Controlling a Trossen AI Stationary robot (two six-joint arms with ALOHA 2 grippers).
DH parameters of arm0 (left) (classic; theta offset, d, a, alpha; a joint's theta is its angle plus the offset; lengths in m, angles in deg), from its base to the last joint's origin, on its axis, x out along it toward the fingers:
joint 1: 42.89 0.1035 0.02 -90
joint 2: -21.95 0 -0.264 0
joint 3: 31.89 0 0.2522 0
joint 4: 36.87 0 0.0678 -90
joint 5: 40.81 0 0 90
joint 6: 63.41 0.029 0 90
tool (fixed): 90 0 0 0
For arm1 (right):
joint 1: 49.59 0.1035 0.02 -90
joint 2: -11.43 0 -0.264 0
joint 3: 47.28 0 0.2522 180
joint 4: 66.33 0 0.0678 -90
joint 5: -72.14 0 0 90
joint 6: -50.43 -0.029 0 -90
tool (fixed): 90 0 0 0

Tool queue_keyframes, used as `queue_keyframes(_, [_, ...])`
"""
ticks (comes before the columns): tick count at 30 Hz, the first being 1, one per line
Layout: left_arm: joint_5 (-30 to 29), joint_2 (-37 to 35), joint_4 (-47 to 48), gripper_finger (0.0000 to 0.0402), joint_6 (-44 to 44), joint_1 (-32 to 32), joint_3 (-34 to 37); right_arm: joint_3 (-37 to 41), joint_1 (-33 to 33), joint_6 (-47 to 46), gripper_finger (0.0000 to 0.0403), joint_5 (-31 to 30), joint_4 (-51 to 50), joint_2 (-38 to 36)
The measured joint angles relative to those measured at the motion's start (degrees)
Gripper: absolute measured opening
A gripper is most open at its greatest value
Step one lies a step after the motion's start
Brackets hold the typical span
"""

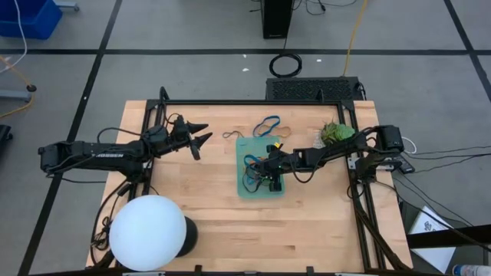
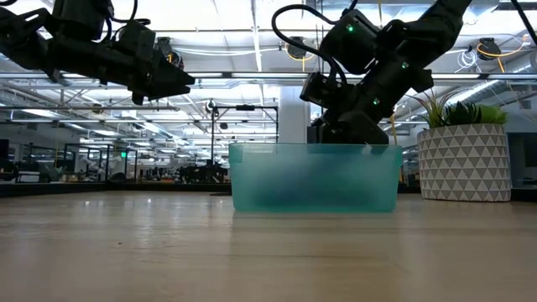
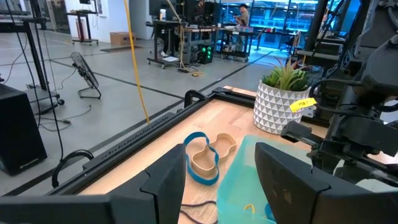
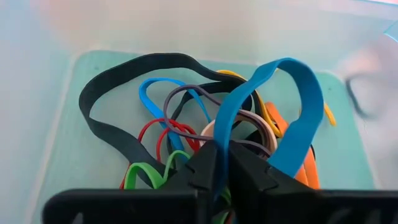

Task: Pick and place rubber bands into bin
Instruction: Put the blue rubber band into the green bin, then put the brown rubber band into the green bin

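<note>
The teal bin (image 1: 242,192) stands mid-table and also shows in the low view (image 2: 310,180). It holds a pile of rubber bands (image 4: 161,134) in black, blue, red, green, orange and tan. My right gripper (image 4: 222,155) is down inside the bin (image 1: 270,167), shut on a wide blue band (image 4: 292,112). My left gripper (image 1: 203,132) hovers open and empty above the table, left of the bin. More bands lie flat on the table beyond the bin's far edge: a blue one (image 1: 267,122), a tan one (image 3: 214,152) and a dark one (image 1: 232,135). My right gripper pinches the wide blue band between its two fingers at one spot of the loop (image 4: 222,134). The fingers come from above, pointing down into the bin. The rest of the loop arches out past the fingertips over the pile of bands.
A potted plant in a white patterned pot (image 1: 336,132) stands at the table's far right, close to my right arm. A big white ball on a dark base (image 1: 149,230) stands at the near left. A black frame (image 1: 253,102) runs along the table's edges.
</note>
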Motion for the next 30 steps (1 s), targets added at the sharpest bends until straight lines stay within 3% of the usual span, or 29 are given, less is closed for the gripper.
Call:
queue_keyframes(7, [0.0,-0.01,0.02,0.02,0.0,0.0,0.0,0.02,0.0,-0.02,0.0114,-0.09,0.19,-1.12])
queue_keyframes(13, [0.0,0.01,0.11,0.02,0.0,0.0,0.0,0.07,0.02,-0.05,0.0161,-0.02,-0.97,-7.16])
queue_keyframes(18, [0.0,0.01,0.19,0.02,0.0,-0.02,0.01,0.06,0.02,1.09,0.0171,-0.04,-1.94,-14.78])
queue_keyframes(26, [-0.01,0.0,0.31,0.02,0.0,0.0,0.0,0.04,0.02,10.41,0.0165,-0.64,-3.37,-26.27])
queue_keyframes(30, [-0.01,0.0,0.31,0.02,0.0,0.0,0.0,0.02,-0.65,11.0,0.0165,-12.48,-6.25,-29.71])
